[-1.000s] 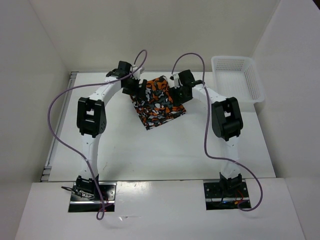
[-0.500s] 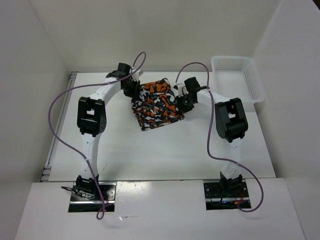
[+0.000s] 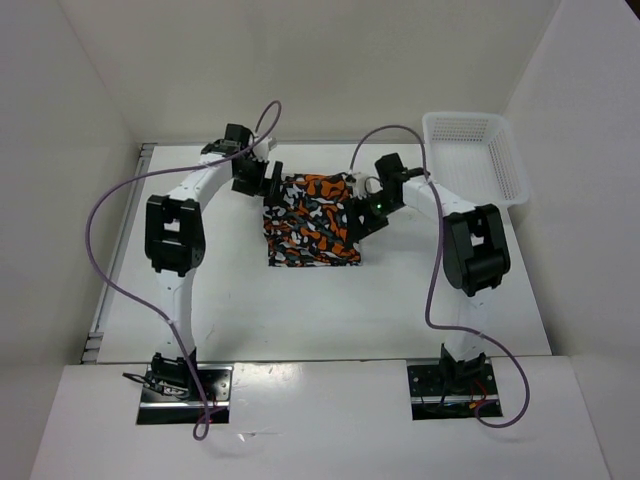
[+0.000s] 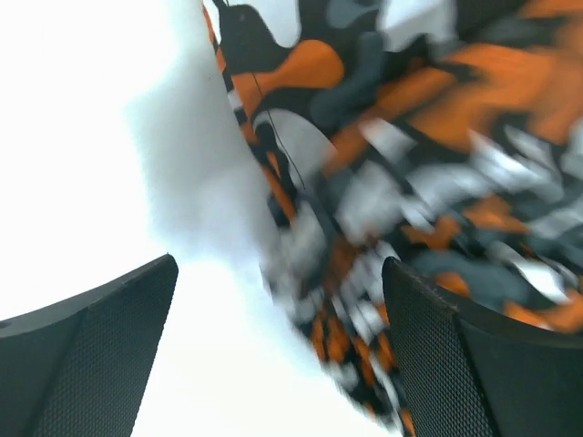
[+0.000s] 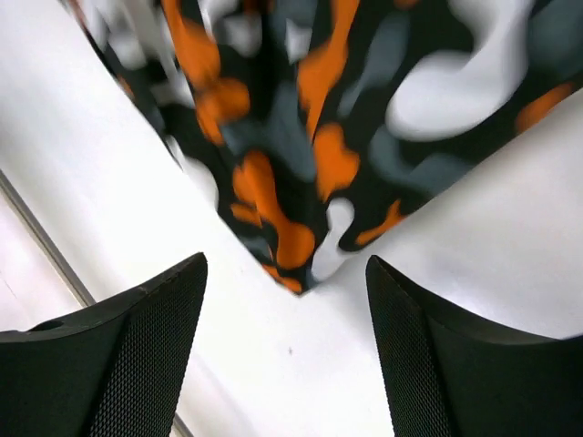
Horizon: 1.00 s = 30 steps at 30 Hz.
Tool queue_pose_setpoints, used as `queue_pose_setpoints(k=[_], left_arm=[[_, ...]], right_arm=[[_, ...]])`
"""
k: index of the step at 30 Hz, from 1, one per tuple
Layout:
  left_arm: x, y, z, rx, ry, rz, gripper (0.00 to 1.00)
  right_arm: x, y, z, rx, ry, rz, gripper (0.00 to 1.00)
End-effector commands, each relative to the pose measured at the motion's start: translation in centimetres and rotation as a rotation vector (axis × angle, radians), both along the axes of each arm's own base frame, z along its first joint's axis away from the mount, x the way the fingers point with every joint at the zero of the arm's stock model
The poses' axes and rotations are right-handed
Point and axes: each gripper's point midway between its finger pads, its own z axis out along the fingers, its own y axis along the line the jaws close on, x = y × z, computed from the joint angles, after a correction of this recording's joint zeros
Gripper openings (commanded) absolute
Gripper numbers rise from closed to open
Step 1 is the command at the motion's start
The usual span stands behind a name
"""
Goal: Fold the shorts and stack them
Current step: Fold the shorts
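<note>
The shorts [image 3: 312,222] were lying flat as a rough square on the far middle of the table [image 3: 250,300], well apart from the basket [image 3: 470,160] in the far right corner. The left gripper [image 3: 262,182] sat at their far left corner and the right gripper [image 3: 362,212] at their right edge. Both had jaws spread wide, and both wrist cams showed the cloth's edge just past the fingertips.
</note>
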Motion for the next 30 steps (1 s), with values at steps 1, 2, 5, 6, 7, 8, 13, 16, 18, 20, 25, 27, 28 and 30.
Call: queue_pose_setpoints(k=[1,2,5,6,7,8,13,16,18,20,25,27,28,30], left_arm=[[-1.2,0.1,9.6,-0.039,-0.152,-0.01,1.0],[-2.2,0.1,9.3,-0.044,-0.127,-0.016,1.0],[-5.5,-2.6,9.2,-0.069,-0.077,-0.09,1.0],[-7.2,-3.3,7.9,-0.084,-0.018,-0.114,1.0],[-8.0,-3.9,7.1,-0.091,0.009,-0.133,1.0],[-8.7,-4.2,7.0,-0.112,0.024,-0.147,1.0],[-11.6,-4.8,2.9,-0.081,0.126,-0.168,1.0],[-11.8,-4.6,1.4,-0.068,0.147,-0.163,1.0],[-11.6,-4.6,0.9,-0.068,0.152,-0.163,1.0],[-11.5,-4.7,-0.2,-0.065,0.167,-0.162,1.0],[-11.9,-4.7,-1.6,-0.066,0.206,-0.164,0.85],[-12.0,-4.7,-2.0,-0.064,0.215,-0.163,0.59],[-12.0,-4.7,-2.2,-0.064,0.214,-0.163,0.5],[-12.1,-4.9,-2.1,-0.075,0.216,-0.168,0.35]], right_arm=[[6.2,0.2,8.9,0.181,-0.2,-0.123,0.76],[8.2,-1.0,9.3,0.201,-0.211,-0.195,0.76],[13.2,-1.7,8.9,0.207,-0.234,-0.313,0.76],[14.3,-1.9,8.5,0.19,-0.246,-0.327,0.76],[16.1,-1.7,7.6,0.189,-0.253,-0.34,0.76],[17.0,-1.6,7.1,0.185,-0.249,-0.356,0.76],[21.0,-1.1,4.5,0.218,-0.212,-0.402,0.76],[21.3,0.0,3.2,0.249,-0.189,-0.376,0.76],[21.1,0.8,2.7,0.256,-0.178,-0.358,0.76],[20.9,1.0,2.3,0.264,-0.164,-0.35,0.76],[20.0,2.4,2.4,0.318,-0.136,-0.296,0.75],[19.8,2.6,2.6,0.333,-0.129,-0.282,0.73],[19.7,2.7,2.7,0.341,-0.125,-0.275,0.73],[19.4,3.0,3.6,0.363,-0.126,-0.258,0.69]])
